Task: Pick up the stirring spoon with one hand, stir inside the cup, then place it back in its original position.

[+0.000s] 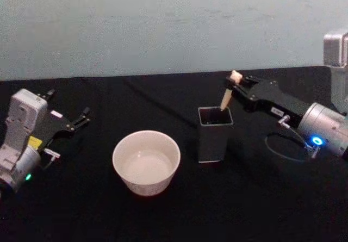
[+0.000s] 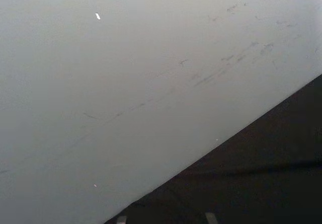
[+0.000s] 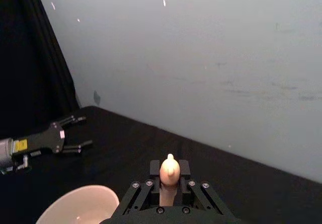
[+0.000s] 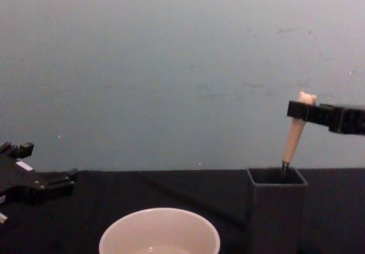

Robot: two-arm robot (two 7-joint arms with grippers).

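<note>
The stirring spoon (image 1: 227, 97) stands tilted in the dark square box holder (image 1: 215, 141), its bear-head top (image 4: 307, 99) well above the rim. My right gripper (image 1: 235, 85) is shut on the handle just under that top; in the right wrist view the spoon (image 3: 169, 169) sits pinched between the fingers (image 3: 155, 169). Left of the holder stands the cream-white cup (image 1: 145, 185), apart from it. In the chest view the spoon (image 4: 295, 140) leans up out of the holder (image 4: 275, 214), beside the cup (image 4: 159, 234). My left gripper (image 1: 84, 118) rests open at the far left, holding nothing.
A black cloth (image 1: 255, 209) covers the table, and a pale wall (image 1: 163, 24) rises behind it. A thin cable (image 1: 280, 147) loops above the cloth under my right wrist. Open cloth lies in front of the cup and holder.
</note>
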